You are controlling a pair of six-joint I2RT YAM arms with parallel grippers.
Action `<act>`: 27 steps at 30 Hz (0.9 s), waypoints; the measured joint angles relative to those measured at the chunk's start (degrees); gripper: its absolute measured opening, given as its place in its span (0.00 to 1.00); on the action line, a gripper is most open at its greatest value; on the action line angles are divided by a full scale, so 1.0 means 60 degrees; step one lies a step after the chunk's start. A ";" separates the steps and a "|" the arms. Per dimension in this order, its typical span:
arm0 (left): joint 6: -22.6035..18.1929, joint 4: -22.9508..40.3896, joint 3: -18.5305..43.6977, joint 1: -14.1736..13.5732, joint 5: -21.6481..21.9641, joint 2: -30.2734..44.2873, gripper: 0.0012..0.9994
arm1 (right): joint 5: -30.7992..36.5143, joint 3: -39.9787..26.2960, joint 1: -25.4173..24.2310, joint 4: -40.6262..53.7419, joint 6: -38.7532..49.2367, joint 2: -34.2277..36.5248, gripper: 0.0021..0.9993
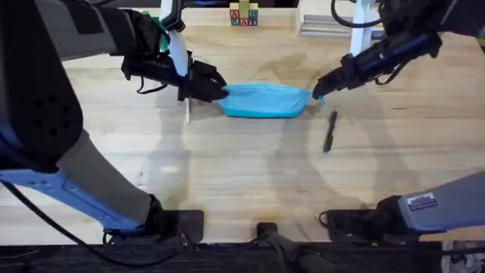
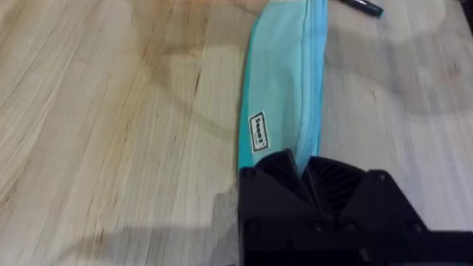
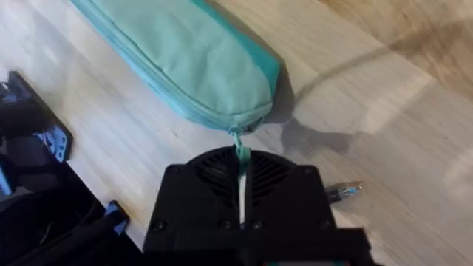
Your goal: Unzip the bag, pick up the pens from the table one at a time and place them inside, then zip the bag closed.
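Fingers of both arms clamp opposite ends of 1 bag (image 1: 264, 100); 1 pen (image 1: 330, 131) lies beside it.

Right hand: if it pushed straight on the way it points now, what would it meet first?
The bag. The right hand is shut on the zipper pull at the bag's end and points along its length, so the fabric is directly ahead.
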State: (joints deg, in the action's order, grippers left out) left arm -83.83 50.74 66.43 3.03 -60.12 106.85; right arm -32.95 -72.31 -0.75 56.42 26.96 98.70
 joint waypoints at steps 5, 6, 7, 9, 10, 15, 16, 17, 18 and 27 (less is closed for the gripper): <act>-0.0002 -0.0001 0.0000 0.0000 0.0013 -0.0003 0.04 | 0.0138 -0.0013 0.0269 0.0000 0.0003 0.0000 0.03; -0.0003 -0.0003 0.0000 0.0004 0.0021 -0.0003 0.04 | 0.0141 -0.0032 0.0314 0.0010 0.0003 -0.0004 0.03; -0.0001 0.0000 0.0000 0.0007 0.0022 -0.0003 0.04 | 0.0165 -0.0067 0.0362 0.0030 0.0003 -0.0004 0.03; -0.0001 -0.0003 0.0000 0.0010 0.0025 -0.0001 0.04 | 0.0217 -0.0179 0.0418 0.0086 0.0003 0.0000 0.03; 0.0000 -0.0003 0.0000 0.0011 0.0025 -0.0003 0.04 | 0.0248 -0.0261 0.0434 0.0143 0.0003 -0.0003 0.03; 0.0000 -0.0003 0.0000 0.0029 0.0044 -0.0003 0.04 | 0.0341 -0.0683 0.0471 0.0498 0.0000 -0.0001 0.03; 0.0000 -0.0003 0.0000 0.0040 0.0058 -0.0003 0.04 | 0.0353 -0.0784 0.0495 0.0583 0.0003 -0.0003 0.03; -0.0001 -0.0003 0.0000 0.0049 0.0066 -0.0003 0.04 | 0.0353 -0.0855 0.0514 0.0629 0.0002 0.0000 0.03; -0.0002 -0.0003 0.0000 0.0063 0.0072 -0.0001 0.04 | 0.0355 -0.0931 0.0540 0.0682 0.0002 -0.0001 0.03; -0.0002 -0.0003 0.0000 0.0084 0.0084 -0.0002 0.04 | 0.0495 -0.1134 0.0981 0.0832 0.0003 -0.0004 0.03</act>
State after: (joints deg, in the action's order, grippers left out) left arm -83.84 50.72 66.43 3.53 -59.61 106.84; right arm -29.98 -79.12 5.13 61.42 26.98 98.67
